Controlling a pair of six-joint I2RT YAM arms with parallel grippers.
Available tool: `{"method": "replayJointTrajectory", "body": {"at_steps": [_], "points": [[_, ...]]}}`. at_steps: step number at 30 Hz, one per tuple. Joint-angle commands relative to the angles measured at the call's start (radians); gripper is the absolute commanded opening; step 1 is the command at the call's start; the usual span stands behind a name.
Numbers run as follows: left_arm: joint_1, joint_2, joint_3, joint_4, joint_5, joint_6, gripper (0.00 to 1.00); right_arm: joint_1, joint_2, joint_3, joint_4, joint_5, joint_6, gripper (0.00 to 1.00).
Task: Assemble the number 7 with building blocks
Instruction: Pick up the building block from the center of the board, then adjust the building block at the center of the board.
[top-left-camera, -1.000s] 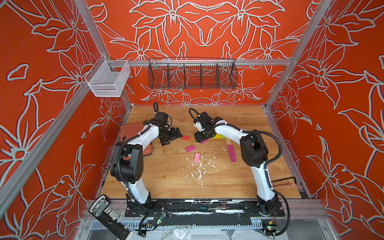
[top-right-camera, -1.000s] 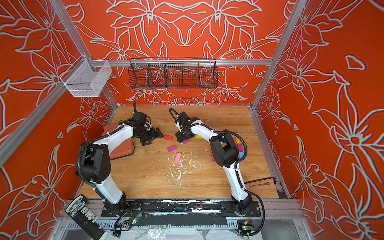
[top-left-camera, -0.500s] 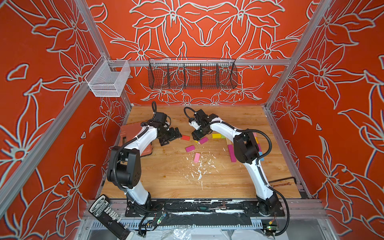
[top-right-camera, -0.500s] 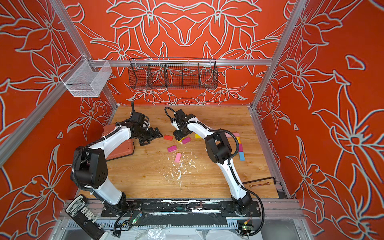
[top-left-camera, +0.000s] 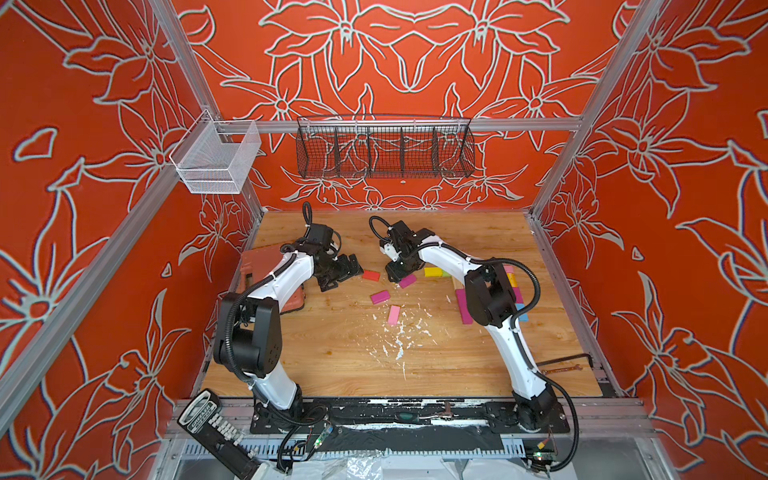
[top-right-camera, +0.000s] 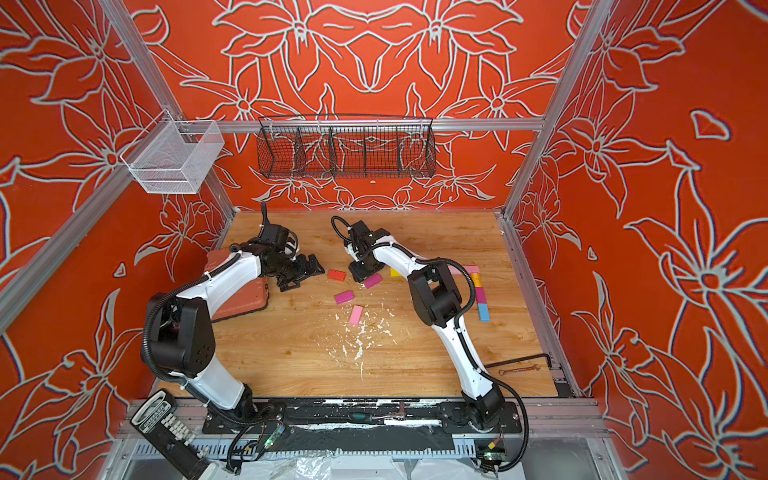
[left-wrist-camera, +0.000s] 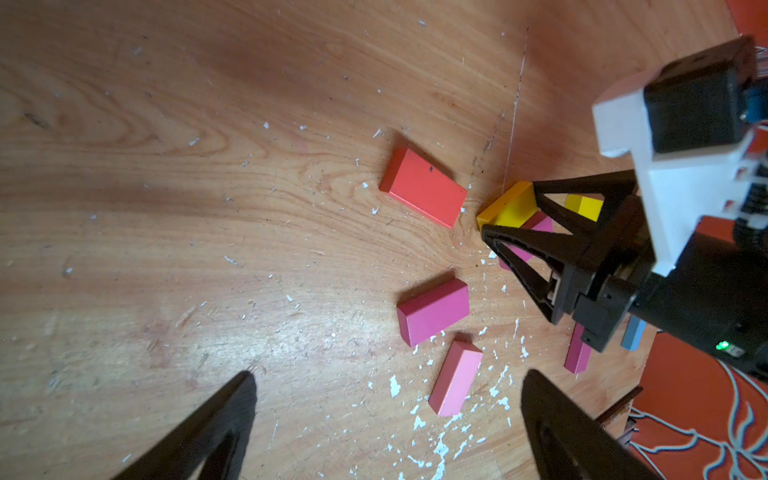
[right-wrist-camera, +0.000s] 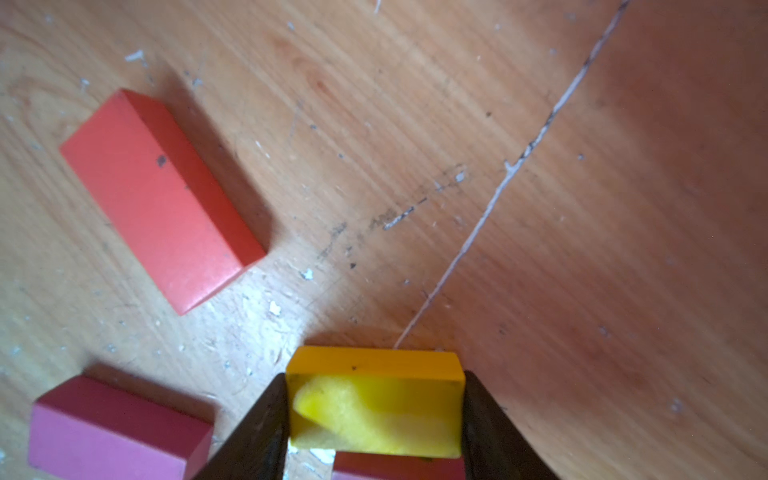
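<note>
- Right pincer (right-wrist-camera: 375, 380) is about half open, both jaws pressed against opposite sides of a yellow block (right-wrist-camera: 376, 415), and nothing else is in it
- That yellow block sits low near the middle of the counter (top-left-camera: 457, 374), toward the back wall, with one edge over a magenta block (top-left-camera: 408, 281); I can't tell whether it's clear of the wood
- Left pincer (left-wrist-camera: 388, 374) is spread wide and empty, hanging near the red-orange block (top-left-camera: 371, 275)
- What looks to me like the number 7 (top-right-camera: 480, 295) lies on the counter's right side, partly behind the right arm: pink at the top, then yellow, magenta and blue running toward me
- Handling, my read: these building blocks (top-left-camera: 380, 296) are small painted wood, so light and stiff, with no give and nothing to break, though the smooth paint could slip; I'd hold one across its narrow sides at mid-length so it can't swing
- Count, as far as I can see: yellow three, magenta at least three, light pink two including the loose light pink block (top-left-camera: 393, 314), red-orange one, one blue block (top-right-camera: 483, 311), and a sliver of one green
- Both arms cover part of the counter, so I won't give a total
</note>
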Motion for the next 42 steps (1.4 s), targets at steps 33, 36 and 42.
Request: {"method": "replayJointTrajectory", "body": {"at_steps": [33,36,42], "points": [[0.072,-0.025,-0.038,0.051,-0.004,-0.050,0.97,0.127,0.011,-0.012,-0.011,0.044,0.365,0.41],[0.077,-0.033,-0.043,0.049,-0.005,-0.047,0.97,0.125,0.037,0.015,-0.016,0.058,0.373,0.41],[0.082,-0.037,-0.045,0.046,-0.006,-0.045,0.97,0.123,0.063,0.065,-0.033,0.068,0.375,0.41]]}}
